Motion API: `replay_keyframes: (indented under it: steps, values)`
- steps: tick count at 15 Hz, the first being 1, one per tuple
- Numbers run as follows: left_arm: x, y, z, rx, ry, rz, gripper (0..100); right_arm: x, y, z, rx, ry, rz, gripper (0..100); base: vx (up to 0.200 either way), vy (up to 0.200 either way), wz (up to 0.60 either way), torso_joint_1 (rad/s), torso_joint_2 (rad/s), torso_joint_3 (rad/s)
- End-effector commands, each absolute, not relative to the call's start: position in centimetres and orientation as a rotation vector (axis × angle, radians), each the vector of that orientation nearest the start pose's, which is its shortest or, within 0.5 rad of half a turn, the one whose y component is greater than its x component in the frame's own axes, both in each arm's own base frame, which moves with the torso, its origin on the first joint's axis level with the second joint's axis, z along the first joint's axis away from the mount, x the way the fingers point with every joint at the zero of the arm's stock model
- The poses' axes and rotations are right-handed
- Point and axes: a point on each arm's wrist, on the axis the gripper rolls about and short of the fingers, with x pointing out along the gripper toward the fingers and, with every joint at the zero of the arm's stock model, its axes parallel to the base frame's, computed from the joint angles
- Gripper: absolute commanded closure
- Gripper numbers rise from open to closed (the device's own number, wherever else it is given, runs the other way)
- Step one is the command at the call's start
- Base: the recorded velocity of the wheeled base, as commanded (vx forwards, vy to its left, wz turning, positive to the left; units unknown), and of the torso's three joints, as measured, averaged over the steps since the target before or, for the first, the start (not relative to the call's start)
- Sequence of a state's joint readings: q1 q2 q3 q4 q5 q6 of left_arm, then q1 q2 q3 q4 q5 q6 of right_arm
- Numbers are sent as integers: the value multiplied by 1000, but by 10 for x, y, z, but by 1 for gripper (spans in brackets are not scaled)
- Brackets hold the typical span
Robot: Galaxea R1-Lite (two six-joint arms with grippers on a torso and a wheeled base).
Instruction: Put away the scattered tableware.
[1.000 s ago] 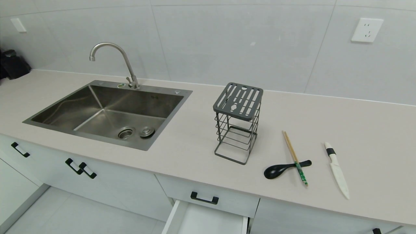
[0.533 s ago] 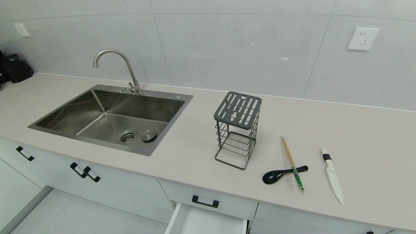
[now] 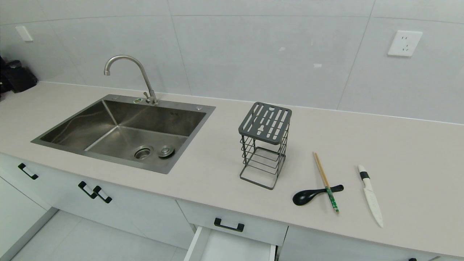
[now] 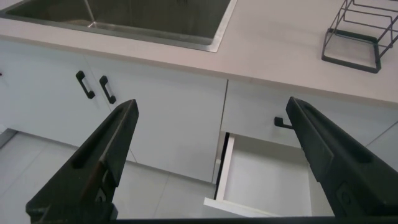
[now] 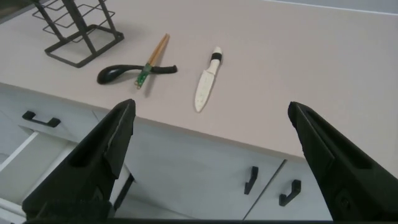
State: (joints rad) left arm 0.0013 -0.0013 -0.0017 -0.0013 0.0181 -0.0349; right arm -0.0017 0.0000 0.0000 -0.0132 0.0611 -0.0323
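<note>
Head view: matte beige countertop (image 3: 210,163) carries an upright dark wire rack (image 3: 264,145) with a slotted top plate. To its right, wooden chopsticks (image 3: 324,175) with green tips lie across the handle of a glossy black spoon (image 3: 302,198). A white knife (image 3: 371,199) with a black band lies apart from them. Stainless sink (image 3: 159,117) sits recessed at left. Left wrist view: left gripper (image 4: 210,109), black fingers spread wide, hangs before a pulled-out white drawer (image 4: 261,180). Right wrist view: right gripper (image 5: 208,112), fingers likewise wide apart, hangs off the counter edge near the knife
</note>
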Motion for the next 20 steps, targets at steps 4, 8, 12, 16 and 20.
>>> replay_keyframes:
  steps: [4, 8, 12, 16, 20]
  values:
    - [-23, 0, 76, -35, -3, 20, 0, -26, 5, 98, -129, -231, 201, 0, 0, 0, 0, 0, 0, 0]
    - [-23, 0, 76, -35, -3, 20, 0, -26, 8, 86, -98, 31, 384, 0, 0, 0, 0, 0, 0, 0]
    - [-23, 0, 76, -35, -3, 20, 0, -12, 9, 131, -83, 97, 444, 0, 0, 0, 0, 0, 0, 0]
    - [-23, 0, 76, -35, -3, 20, 0, 2, 9, 140, -67, 178, 502, 0, 0, 0, 0, 0, 0, 0]
    - [-23, 0, 76, -35, -3, 20, 0, 19, 11, 158, -54, 239, 525, 0, 0, 0, 0, 0, 0, 0]
